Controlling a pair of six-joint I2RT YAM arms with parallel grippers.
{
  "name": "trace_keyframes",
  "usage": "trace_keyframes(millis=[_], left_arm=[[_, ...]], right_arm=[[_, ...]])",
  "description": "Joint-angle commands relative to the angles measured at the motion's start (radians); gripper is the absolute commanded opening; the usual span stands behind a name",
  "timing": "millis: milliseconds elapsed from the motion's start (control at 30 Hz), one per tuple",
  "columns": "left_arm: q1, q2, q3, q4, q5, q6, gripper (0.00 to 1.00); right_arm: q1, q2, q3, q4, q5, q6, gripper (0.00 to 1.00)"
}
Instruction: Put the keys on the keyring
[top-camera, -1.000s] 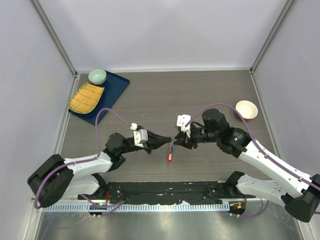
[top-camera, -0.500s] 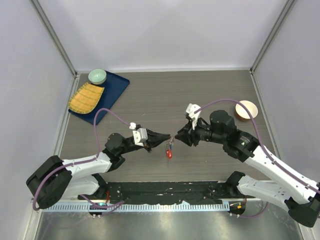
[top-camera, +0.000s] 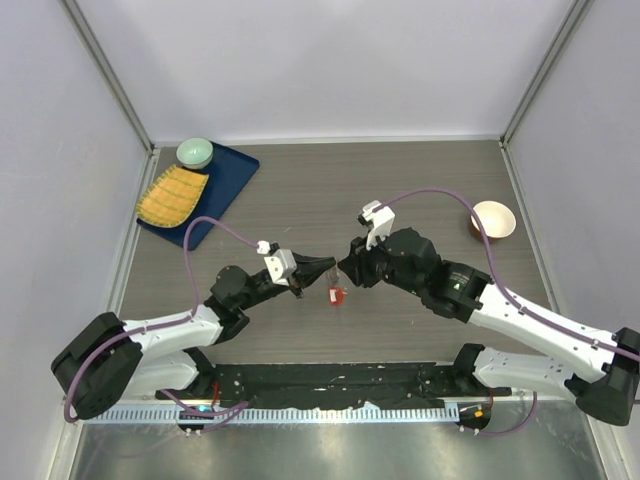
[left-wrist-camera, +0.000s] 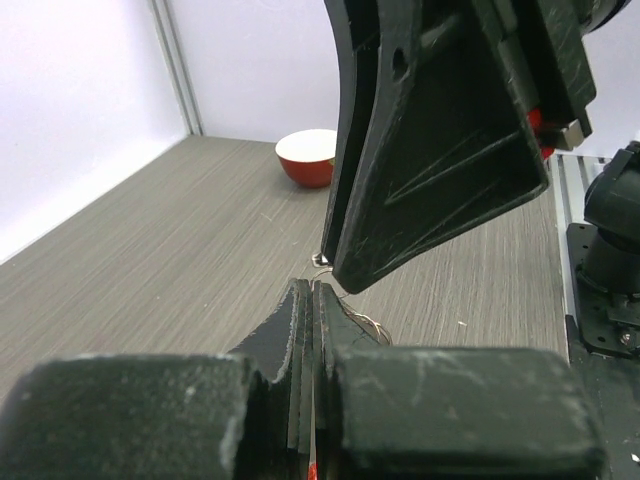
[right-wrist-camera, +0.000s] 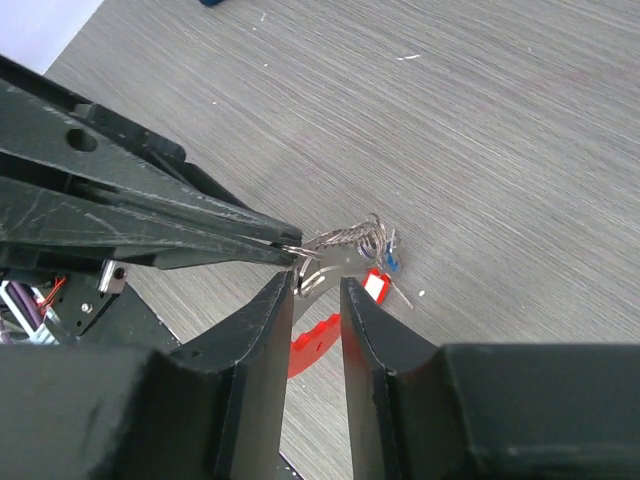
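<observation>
Right gripper swung nearer since earlier frame, jaws part-open around keyring. Left gripper, at nine o'clock, clamps keyring steady for threading.

Two arms with white link shells and black joints, black bases on a black plate. Purple cable loops off each arm to a small white wrist block. Left gripper and right gripper are matte black, tapered wedge fingers, scuffed, with screw holes and ribbing.
</observation>
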Motion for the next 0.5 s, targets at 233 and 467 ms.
trace_keyframes(millis=[233, 467], left_arm=[[-0.005, -0.058, -0.002, 0.017, -0.035, 0.034, 0.0], [-0.005, -0.072, -0.006, 0.021, -0.047, 0.07, 0.0]], right_arm=[[0.02, 0.05, 0.048, 0.102, 0.081, 0.041, 0.19], [0.02, 0.046, 0.041, 0.11, 0.082, 0.049, 0.01]])
